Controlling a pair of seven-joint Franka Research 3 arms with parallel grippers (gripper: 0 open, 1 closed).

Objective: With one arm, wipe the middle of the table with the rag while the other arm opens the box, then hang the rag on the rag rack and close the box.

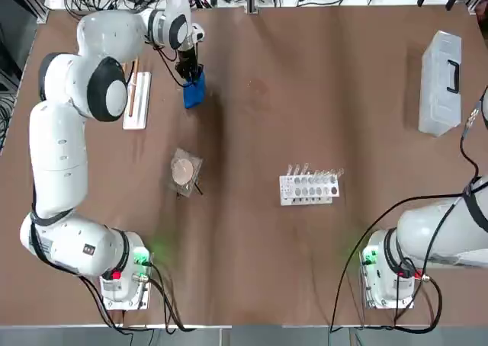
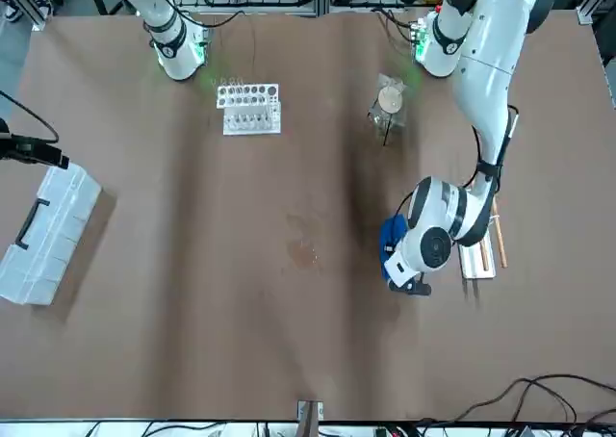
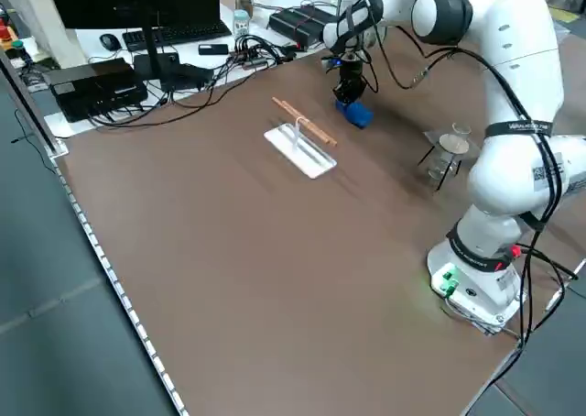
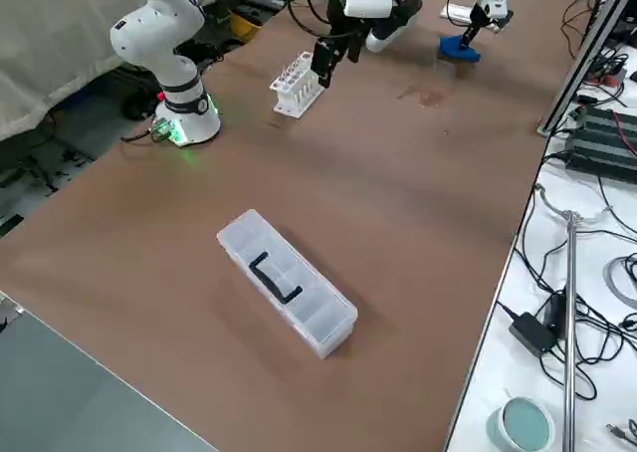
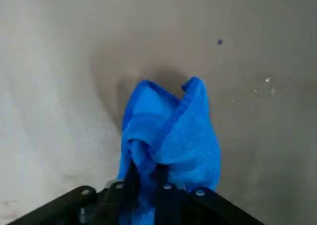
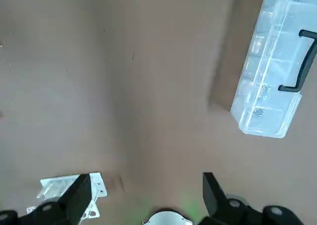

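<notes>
The blue rag point(image 1: 195, 92) lies bunched on the brown table point(image 1: 320, 117) at the far left, beside the rag rack point(image 1: 137, 99). My left gripper point(image 5: 146, 183) stands straight down on it, shut on a fold of the rag point(image 5: 168, 131). The clear box point(image 1: 441, 83) with a black handle lies closed at the far right. My right gripper point(image 6: 146, 200) hovers open above the table, near the box point(image 6: 270, 66), with nothing between its fingers.
A white tube rack point(image 1: 309, 187) stands near the middle front. A round tan disc in clear wrapping point(image 1: 184, 171) lies left of centre. Cables and equipment line the far edge beyond the table.
</notes>
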